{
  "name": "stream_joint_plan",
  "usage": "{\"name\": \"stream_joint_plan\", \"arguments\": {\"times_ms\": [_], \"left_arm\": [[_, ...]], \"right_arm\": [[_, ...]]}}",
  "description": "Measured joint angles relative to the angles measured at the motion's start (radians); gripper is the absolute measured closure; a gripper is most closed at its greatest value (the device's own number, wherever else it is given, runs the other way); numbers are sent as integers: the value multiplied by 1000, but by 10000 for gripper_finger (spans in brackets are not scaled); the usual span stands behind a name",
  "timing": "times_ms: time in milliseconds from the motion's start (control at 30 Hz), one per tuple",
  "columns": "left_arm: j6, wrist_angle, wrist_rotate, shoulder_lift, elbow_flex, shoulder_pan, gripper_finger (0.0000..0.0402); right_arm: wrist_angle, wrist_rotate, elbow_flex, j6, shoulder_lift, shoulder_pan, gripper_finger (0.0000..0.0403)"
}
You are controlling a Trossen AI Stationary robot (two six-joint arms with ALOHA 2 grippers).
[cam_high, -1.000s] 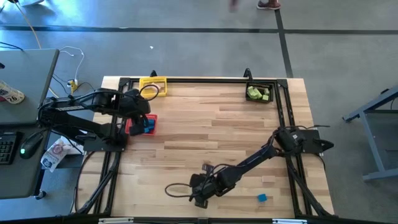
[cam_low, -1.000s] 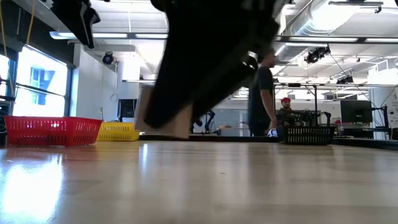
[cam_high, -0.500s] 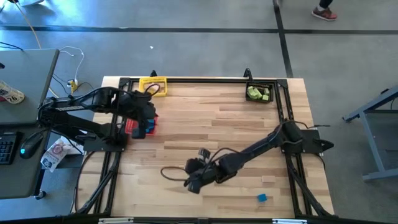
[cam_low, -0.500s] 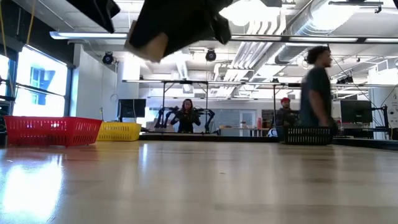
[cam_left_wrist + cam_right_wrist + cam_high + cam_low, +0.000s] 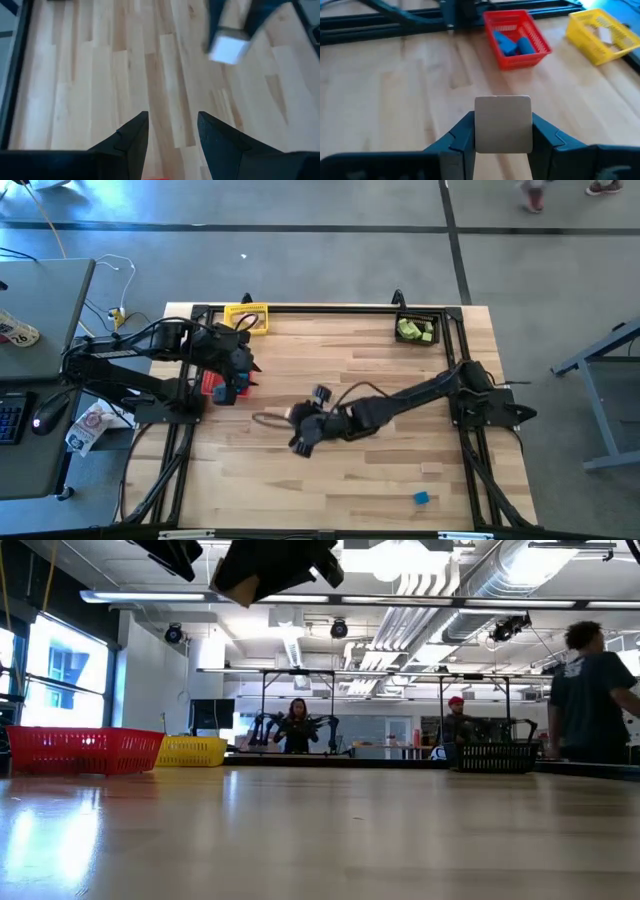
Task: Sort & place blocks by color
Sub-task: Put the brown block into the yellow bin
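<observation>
My right gripper [image 5: 300, 438] hangs over the table's middle, left of centre, shut on a plain tan block [image 5: 502, 124]. The block also shows in the left wrist view [image 5: 228, 48]. My left gripper [image 5: 172, 132] is open and empty over the red basket [image 5: 212, 385], which holds blue blocks [image 5: 511, 42]. The yellow basket [image 5: 246, 317] at the far left holds a tan block [image 5: 605, 34]. The black basket [image 5: 418, 330] at the far right holds green blocks. A blue block [image 5: 421, 498] and a tan block [image 5: 431, 469] lie on the table near the front right. My right gripper pinches the tan block by two opposite side faces [image 5: 479, 125] between its two fingers. The fingers slant down toward the table's far left. The block is lifted well clear of the table, with its flat face toward the wrist camera.
A black frame [image 5: 330, 307] runs along the table's far edge and sides. Bare wood lies between my right gripper and the baskets. People stand and walk in the room beyond the table [image 5: 590, 690].
My right gripper has risen from near the table's front edge with the tan block, which is now lifted clear. It has carried the block toward the far edge and a little left, toward the red and yellow baskets.
</observation>
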Motion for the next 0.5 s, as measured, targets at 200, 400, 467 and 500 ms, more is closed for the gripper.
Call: {"name": "stream_joint_plan", "arguments": {"times_ms": [200,400,467,500], "left_arm": [[7,10,24,28,0,0,244],[7,6,7,82,0,0,211],[9,-5,6,103,0,0,195],[9,-1,6,113,0,0,187]], "right_arm": [[43,-52,0,-74,-9,-60,299],[93,-98,0,-129,-9,-103,299],[93,-101,0,-129,-9,-114,299],[93,-102,0,-131,-9,-119,299]]}}
